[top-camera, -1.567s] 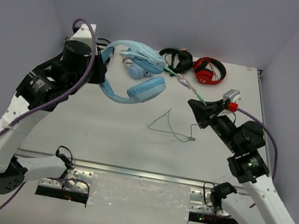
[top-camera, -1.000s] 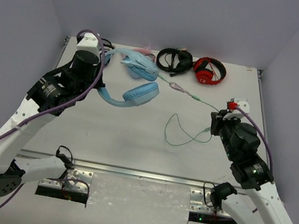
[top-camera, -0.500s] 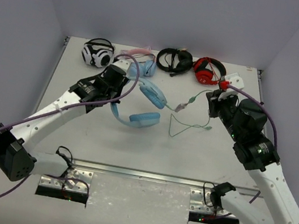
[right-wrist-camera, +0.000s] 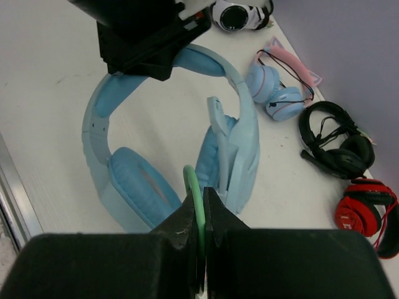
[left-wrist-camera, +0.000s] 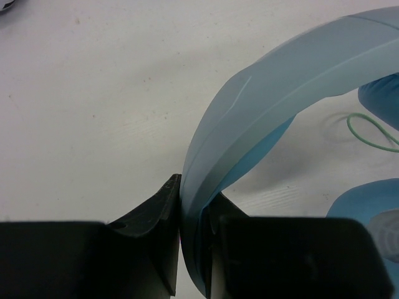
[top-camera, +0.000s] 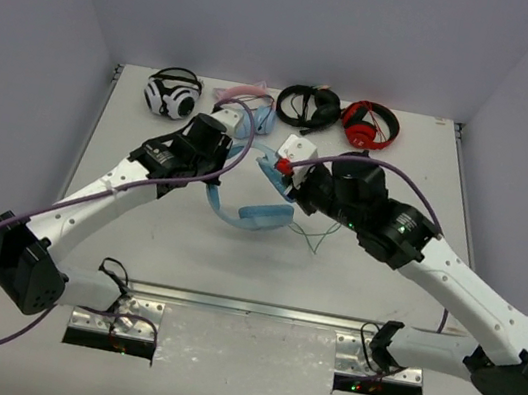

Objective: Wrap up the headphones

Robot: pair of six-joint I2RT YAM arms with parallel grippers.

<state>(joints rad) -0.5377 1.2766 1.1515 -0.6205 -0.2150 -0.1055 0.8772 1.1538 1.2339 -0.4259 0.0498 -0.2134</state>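
The light-blue headphones point(top-camera: 263, 215) are in the middle of the table, tilted, one ear cup low. My left gripper point(top-camera: 224, 157) is shut on their plain blue headband point(left-wrist-camera: 280, 68), which runs up between its fingers point(left-wrist-camera: 194, 194). My right gripper point(top-camera: 284, 173) is right beside the upper ear cup and is shut on the pale-green cable point(right-wrist-camera: 192, 182). In the right wrist view both padded cups point(right-wrist-camera: 240, 140) lie just beyond its tips point(right-wrist-camera: 201, 200). Loose cable point(top-camera: 317, 233) trails on the table under the right arm.
Along the back edge lie a white-and-black pair point(top-camera: 172, 94), a small blue pair with pink cat-ear band point(top-camera: 249, 106), a black pair point(top-camera: 310, 106) and a red pair point(top-camera: 370, 125). The right arm's forearm point(top-camera: 434, 272) crosses the table's right half.
My left arm has lowered the headphones towards the table. My right gripper has swung left with the cable until it is against the headphones.
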